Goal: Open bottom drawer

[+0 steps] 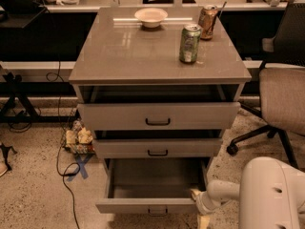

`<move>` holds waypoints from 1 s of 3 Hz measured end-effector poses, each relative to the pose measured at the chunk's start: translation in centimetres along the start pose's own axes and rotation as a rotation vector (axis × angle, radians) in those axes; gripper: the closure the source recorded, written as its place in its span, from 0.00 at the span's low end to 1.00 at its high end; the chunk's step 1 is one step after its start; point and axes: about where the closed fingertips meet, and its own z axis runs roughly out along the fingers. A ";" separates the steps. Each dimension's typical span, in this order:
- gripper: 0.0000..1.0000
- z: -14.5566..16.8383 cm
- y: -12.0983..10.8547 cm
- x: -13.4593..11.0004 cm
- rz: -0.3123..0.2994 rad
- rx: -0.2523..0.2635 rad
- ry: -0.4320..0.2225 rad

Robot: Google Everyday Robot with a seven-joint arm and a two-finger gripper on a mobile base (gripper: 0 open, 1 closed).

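Note:
The bottom drawer (143, 205) of the grey-beige cabinet is pulled well out. Its plain grey inside (155, 178) is exposed and its small black bar handle (157, 211) sits low on the shallow front panel. My gripper (199, 207) is at the drawer's right front corner, low in the view, on a white arm (224, 193). One fingertip (194, 193) stands just behind the front panel's right end and the other (204, 221) in front of it. The fingers are spread apart and hold nothing.
The top drawer (158, 116) and middle drawer (157, 148) stand slightly out. On the cabinet top are a green can (189, 43), an orange can (208, 22) and a bowl (151, 17). An office chair (283, 94) stands at the right. Cables and packets (78, 138) lie at the left.

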 end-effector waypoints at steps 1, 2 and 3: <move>0.19 0.0 0.9 -0.9 -0.034 -0.011 -0.002; 0.42 -0.8 1.8 -1.3 -0.051 0.009 -0.011; 0.65 -1.6 2.8 -1.1 -0.045 0.035 -0.029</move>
